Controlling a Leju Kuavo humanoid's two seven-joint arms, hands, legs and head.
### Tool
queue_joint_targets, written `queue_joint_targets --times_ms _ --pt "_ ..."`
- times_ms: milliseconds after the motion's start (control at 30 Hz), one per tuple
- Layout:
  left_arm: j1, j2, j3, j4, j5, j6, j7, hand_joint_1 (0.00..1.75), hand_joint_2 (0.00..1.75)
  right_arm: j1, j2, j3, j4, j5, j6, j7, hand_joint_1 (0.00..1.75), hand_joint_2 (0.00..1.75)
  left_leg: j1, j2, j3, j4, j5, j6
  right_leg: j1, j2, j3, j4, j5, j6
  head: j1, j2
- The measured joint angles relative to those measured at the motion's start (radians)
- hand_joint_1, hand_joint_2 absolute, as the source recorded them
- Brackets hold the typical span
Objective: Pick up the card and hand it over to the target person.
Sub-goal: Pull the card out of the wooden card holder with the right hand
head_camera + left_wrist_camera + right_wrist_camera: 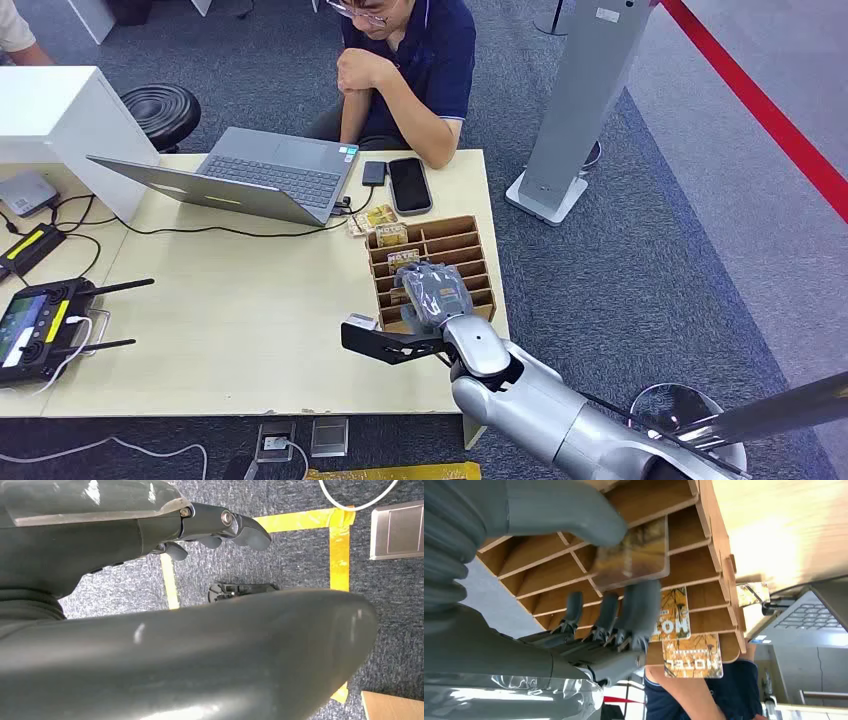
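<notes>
A wooden card rack (456, 241) stands at the table's right edge, with HOTEL cards (390, 236) upright in its far slots. My right hand (432, 292) reaches down into the near slots. In the right wrist view the hand (624, 580) pinches a golden-brown card (636, 550), thumb on one face and fingers on the other, with the card's lower edge still between the rack's dividers (704, 540). Two more HOTEL cards (691, 655) stand in slots beyond it. The target person (420, 60), in a dark blue shirt, sits at the table's far side. My left hand (220, 527) hangs over the floor, holding nothing.
A laptop (260, 175), a phone (409, 185) and loose cards (372, 218) lie between the rack and the person. A remote controller (35, 330) and cables sit at the table's left. A grey stand (580, 100) rises right of the table; a black stool (160, 110) stands behind the table's left end.
</notes>
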Motion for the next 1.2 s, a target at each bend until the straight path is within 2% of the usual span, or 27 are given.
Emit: queue_joint_targets --times_ms 200,400,533,667,867,1000,1200 --pt "0.000 0.000 0.000 0.000 0.000 0.000 0.001 0.00 0.00 0.000 0.001 0.001 0.002 -0.001 0.001 0.000 1.27 1.75 0.000 0.000 0.000 0.000 0.000 0.000 0.000 0.000 0.000 0.000 0.000 0.000 0.000 0.000" --pt "0.001 0.001 -0.001 0.000 0.000 0.001 0.000 0.00 0.00 -0.001 0.001 0.002 0.003 -0.002 0.000 0.001 1.29 1.75 0.000 0.001 0.000 0.000 0.000 0.000 0.000 0.001 0.000 0.000 0.000 0.000 0.000 0.000" --pt "0.000 0.002 -0.004 -0.001 -0.003 0.000 -0.003 0.00 0.00 -0.001 0.000 0.002 0.003 -0.002 0.001 0.001 1.36 1.75 0.000 0.000 0.000 0.000 0.000 0.000 0.000 0.000 0.000 0.000 0.000 0.000 0.000 0.000" --pt "-0.003 0.003 -0.026 0.000 -0.028 0.003 -0.006 0.00 1.75 0.000 -0.002 0.001 0.000 -0.002 -0.001 0.003 1.40 1.75 0.000 0.000 0.000 0.001 -0.001 0.000 0.000 0.000 0.000 0.001 0.000 0.000 0.000 0.000" --pt "-0.001 0.005 -0.006 0.000 -0.011 0.013 0.001 0.00 1.75 -0.007 -0.008 -0.004 -0.021 -0.005 -0.007 0.003 1.40 1.75 0.000 0.000 0.000 0.000 0.000 0.000 0.000 0.000 0.000 0.000 0.000 0.000 0.000 0.000" --pt "0.001 0.006 -0.003 0.000 -0.006 0.014 -0.001 0.00 1.75 -0.030 -0.034 -0.032 -0.100 -0.031 0.003 0.017 1.40 1.75 0.000 0.000 -0.001 0.001 0.000 0.000 0.000 0.000 -0.001 0.001 0.000 0.000 0.000 0.000" --pt "0.008 0.011 0.002 0.000 0.002 0.006 -0.005 0.00 1.75 -0.105 -0.143 -0.104 -0.371 -0.207 0.126 0.067 1.40 1.75 0.000 0.000 -0.005 0.004 -0.001 0.000 0.000 0.000 -0.005 0.004 -0.001 0.000 0.000 0.000"
